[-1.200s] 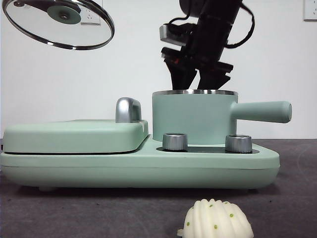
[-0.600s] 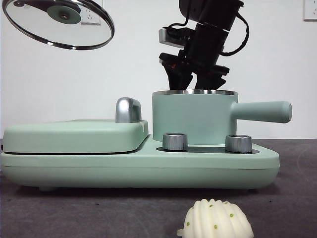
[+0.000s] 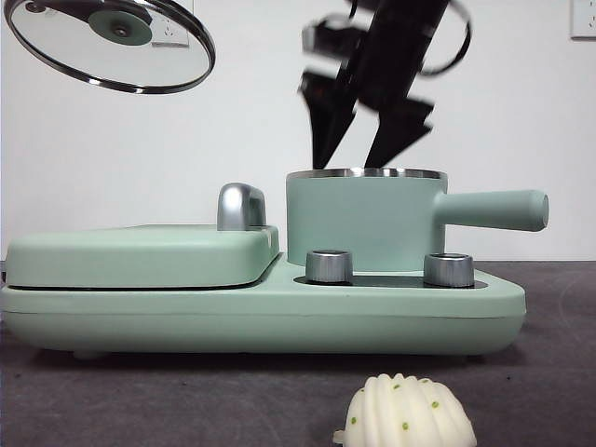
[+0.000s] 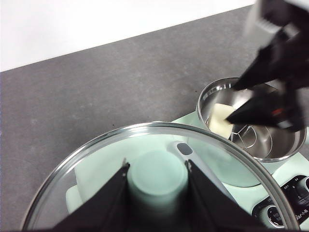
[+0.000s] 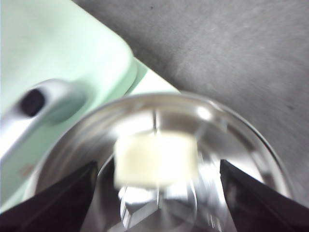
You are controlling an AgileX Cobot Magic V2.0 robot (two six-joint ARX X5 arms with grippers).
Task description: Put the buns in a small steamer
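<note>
Nearest our low front camera, the one ribbed bun [image 3: 406,411] with green specks sits on the dark table [image 3: 186,400], apart from the mint-green cooker base [image 3: 261,312] and its two steel dials [image 3: 329,265]. Behind them stands the one small steamer [image 3: 365,220], handle pointing sideways, with the one smooth bun [image 5: 157,159] lying inside on the wire rack. Our right gripper [image 3: 368,126] hangs just above the steel rim, jaws spread wide and holding nothing. High to one side, our left gripper [image 4: 157,203] is clamped on the green knob of the one glass lid [image 3: 110,45], holding it tilted in the air. We count two buns, one steamer, one lid, one flat griddle cover [image 3: 140,253], two dials. The risks, as we judge them: the ribbed bun lies so close to the table's near edge that a clumsy approach could nudge it off or crush its soft dome; the oblong bun may leave little room in the pot, so the second could perch on the rim and roll; and the tilted lid could slip on its smooth knob.
</note>
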